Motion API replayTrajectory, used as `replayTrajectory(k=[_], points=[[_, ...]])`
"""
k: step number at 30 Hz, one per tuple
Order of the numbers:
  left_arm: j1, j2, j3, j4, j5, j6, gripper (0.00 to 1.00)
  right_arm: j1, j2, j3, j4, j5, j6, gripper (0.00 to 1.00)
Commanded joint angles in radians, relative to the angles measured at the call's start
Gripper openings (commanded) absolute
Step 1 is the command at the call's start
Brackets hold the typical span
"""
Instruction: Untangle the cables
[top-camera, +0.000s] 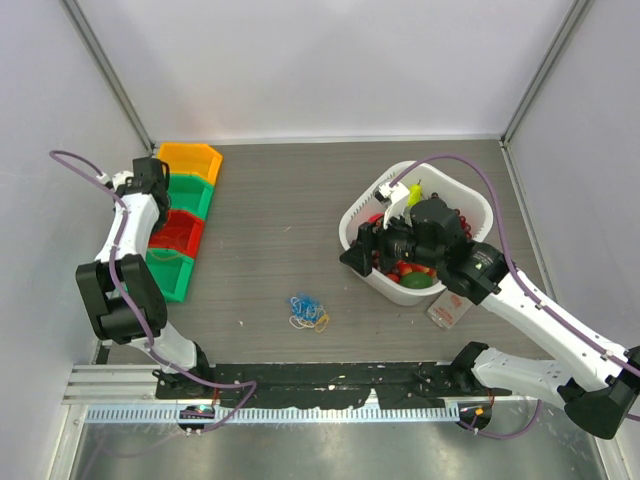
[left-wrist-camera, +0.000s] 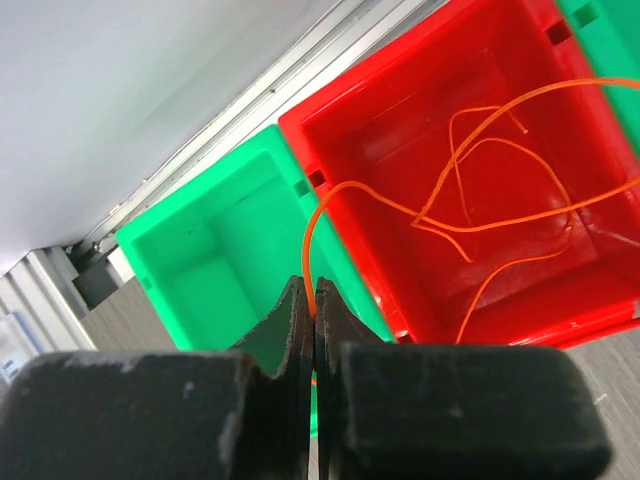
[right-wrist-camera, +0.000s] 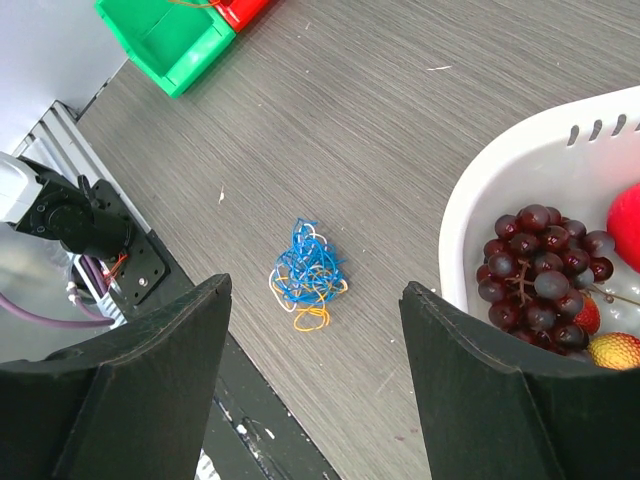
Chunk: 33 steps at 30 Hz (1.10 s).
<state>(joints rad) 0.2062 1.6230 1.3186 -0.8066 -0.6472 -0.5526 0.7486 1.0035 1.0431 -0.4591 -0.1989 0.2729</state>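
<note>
Your dark table (top-camera: 290, 190) had the white basket (top-camera: 487, 207) of fruit right of centre in the top view and the row of bins (top-camera: 185, 215) at upper left.

Biggest worry was your right gripper (top-camera: 365, 255). It hung right at the basket's left rim, so a sloppy reach for the tangle could've clipped the rim and shoved the basket.

The other worry was the orange wire (left-wrist-camera: 470, 230). It was pinched at one spot while most of it lay looped in the red bin (left-wrist-camera: 480, 120), so pulling away without letting go would likely have dragged it back out.

On poses, your left arm was folded up over the bins. The left gripper (left-wrist-camera: 312, 300) pointed down, clamped tight on that wire.

Your right arm stretched in from lower right, jaws wide apart and holding nothing.

The rest of the cables (top-camera: 309, 312) sat as a small blue, white and orange clump at lower centre of the top view, well apart from both grippers.
</note>
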Motion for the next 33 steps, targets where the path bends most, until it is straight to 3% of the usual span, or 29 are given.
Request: replayTrajectory(k=[1, 6, 10, 20, 25, 33], points=[[0.009, -0.054, -0.005, -0.002, -0.060, -0.030, 0.00, -0.005, -0.011, -0.002, 0.059, -0.014, 0.006, 0.73], [0.012, -0.018, 0.016, 0.033, -0.060, -0.007, 0.00, -0.003, -0.006, 0.001, 0.062, -0.017, 0.006, 0.73], [0.012, -0.019, 0.028, 0.159, 0.035, 0.019, 0.00, -0.006, -0.009, 0.003, 0.056, -0.008, 0.000, 0.73], [0.024, 0.227, 0.320, 0.012, -0.008, -0.072, 0.00, -0.009, -0.003, 0.006, 0.053, 0.003, -0.003, 0.73], [0.024, 0.252, 0.282, 0.087, 0.055, -0.104, 0.00, -0.009, -0.003, 0.003, 0.056, 0.004, 0.000, 0.73], [0.022, 0.164, 0.078, 0.211, 0.035, -0.173, 0.00, -0.011, 0.001, -0.006, 0.069, -0.010, 0.009, 0.74]])
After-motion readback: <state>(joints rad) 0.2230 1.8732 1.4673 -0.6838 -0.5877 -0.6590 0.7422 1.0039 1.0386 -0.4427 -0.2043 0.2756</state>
